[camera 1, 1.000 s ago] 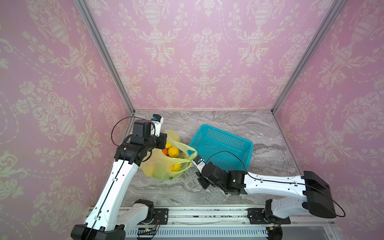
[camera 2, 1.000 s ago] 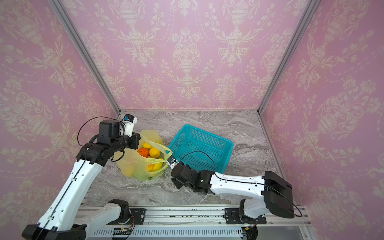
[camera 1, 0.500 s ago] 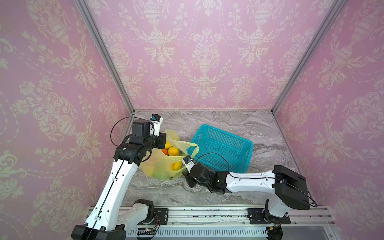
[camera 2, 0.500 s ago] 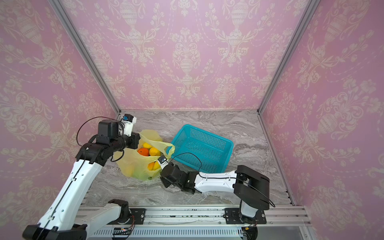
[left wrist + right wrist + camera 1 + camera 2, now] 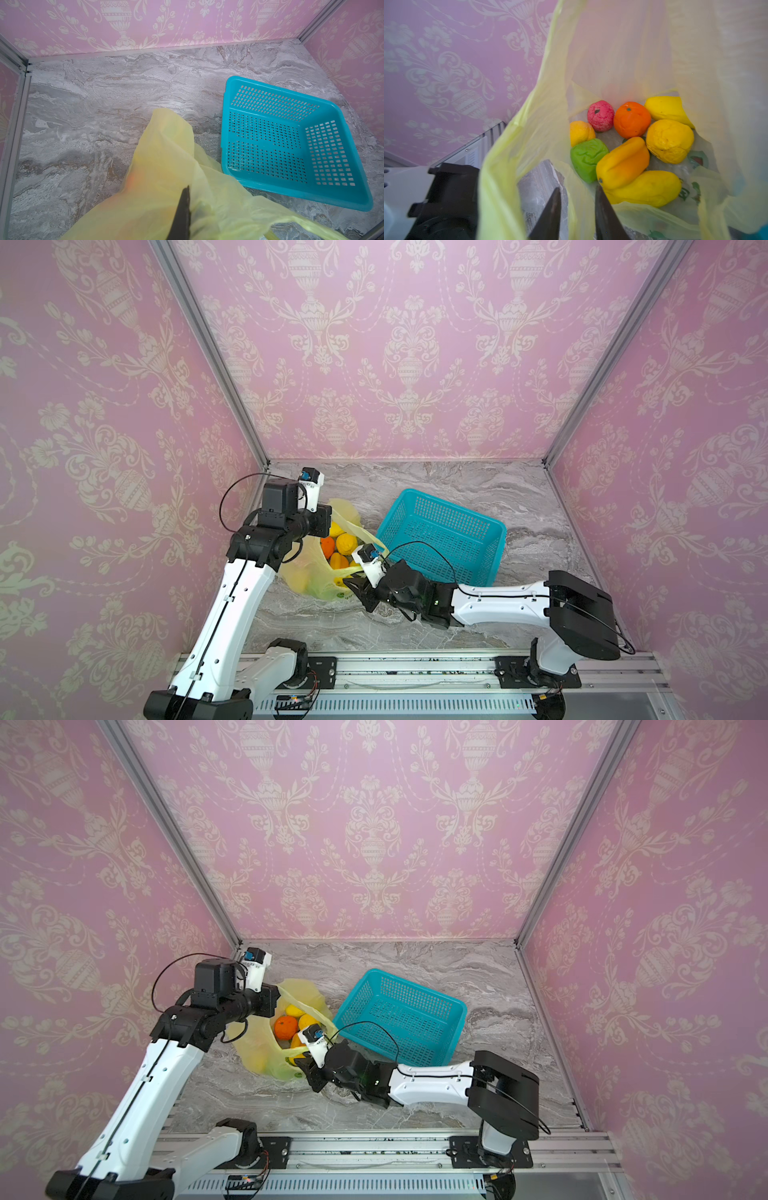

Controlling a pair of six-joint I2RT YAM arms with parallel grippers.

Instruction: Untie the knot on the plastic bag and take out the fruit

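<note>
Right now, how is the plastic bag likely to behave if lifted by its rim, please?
Probably floppy: the plastic bag is thin, creased, see-through film. It would likely sag, and the loose fruit may roll and shift inside.

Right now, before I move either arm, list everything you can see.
plastic bag: one, translucent yellow-green, mouth open, on table left of basket
mangoes: three, yellow to orange, inside bag
orange: one, orange, inside bag
yellow citrus: one, yellow, inside bag
peach: one, yellow-orange, inside bag
ball: one, pink-red, inside bag
green fruit: one, green, inside bag
basket: one, turquoise, empty, right of bag
table: one, grey marble
left claw: one, black, shut on bag's rim
right claw: one, black, jaws apart astride bag's near rim
</note>
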